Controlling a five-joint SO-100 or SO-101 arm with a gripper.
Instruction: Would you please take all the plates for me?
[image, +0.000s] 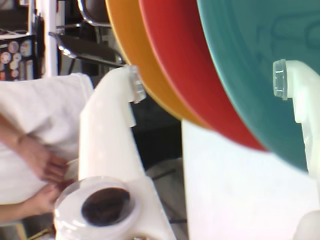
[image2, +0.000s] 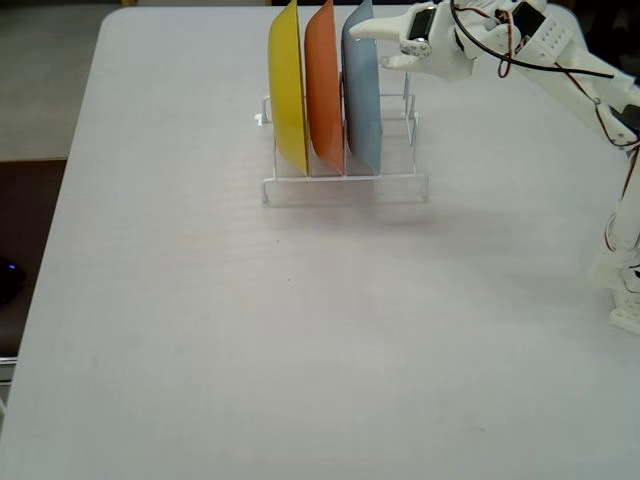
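Three plates stand upright side by side in a white wire rack (image2: 345, 183): yellow (image2: 288, 90), orange (image2: 323, 90) and light blue (image2: 362, 95). In the wrist view they fill the top as yellow (image: 131, 45), red-orange (image: 185, 60) and teal (image: 255, 55). My white gripper (image2: 372, 47) is open at the top right edge of the light blue plate, with one fingertip (image2: 358, 30) reaching over its rim. In the wrist view the gripper (image: 207, 82) has its fingers spread wide, with the plate edges between them. No cream-white plate is in view.
The rack stands at the far middle of a white table (image2: 300, 330). My arm (image2: 590, 80) comes in from the right edge. In the wrist view a person's hands (image: 35, 165) rest on white cloth beyond the table.
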